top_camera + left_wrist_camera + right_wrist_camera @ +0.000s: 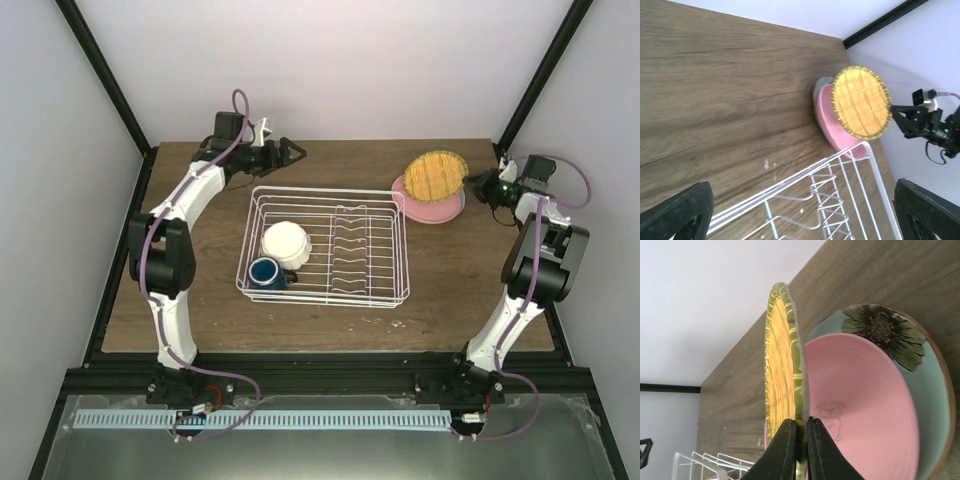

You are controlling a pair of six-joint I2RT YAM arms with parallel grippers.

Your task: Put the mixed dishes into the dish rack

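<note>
A: Top view. White wire dish rack (325,189) mid brown wooden desk (450,300); inside, cream-white round bowl (285,243) and dark blue mug (266,273). Outside, to the right: grid-patterned yellow-orange plate (435,175) tilted up over pink plate (432,212), with the right pincer (480,183) at its rim.

B: And the left pincer (293,151)?

A: Left wrist view. Jaws spread wide, nothing between them, off the rack's far left corner.

B: Right wrist view adds?

A: Jaws clamped on the yellow rim. Pale green flowered plate (935,390) lies beneath the pink one and is hard to make out from above. Risk, by my judgement: with so narrow an edge grip, the plate may swivel, slip, or catch a wire.

Bowl (286,242), mug (266,273) in rack (325,189) L; top plate (436,176) over stack (430,210) R of rack.
</note>
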